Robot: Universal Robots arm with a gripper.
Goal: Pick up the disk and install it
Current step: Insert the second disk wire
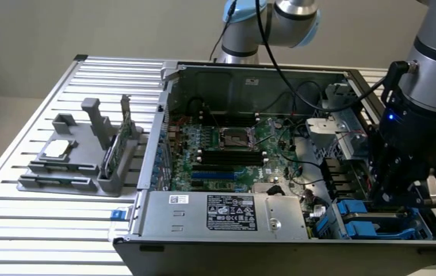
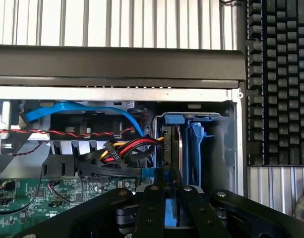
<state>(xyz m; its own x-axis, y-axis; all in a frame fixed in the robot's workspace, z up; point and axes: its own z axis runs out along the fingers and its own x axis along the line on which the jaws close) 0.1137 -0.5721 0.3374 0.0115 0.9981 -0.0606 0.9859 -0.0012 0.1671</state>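
The disk [image 2: 172, 148] stands on edge in the drive bay at the corner of the open computer case [image 1: 173, 103], with its blue carrier [image 2: 195, 148] beside it. My gripper [image 2: 171, 206] is lowered into that bay, and its black fingers [image 2: 152, 208] are closed on the blue edge of the disk. In the exterior view the gripper [image 1: 393, 198] hangs low at the case's right side, just above the blue bay parts [image 1: 360, 221]. Most of the disk's flat face is hidden.
Red, yellow, black and blue cables [image 2: 117, 148] bunch right beside the bay. The motherboard [image 1: 226, 149] and power supply [image 1: 222, 213] fill the case. A grey fixture [image 1: 80, 155] with a chip and a green card stands at the exterior view's left. A keyboard [image 2: 278, 79] lies outside the case wall.
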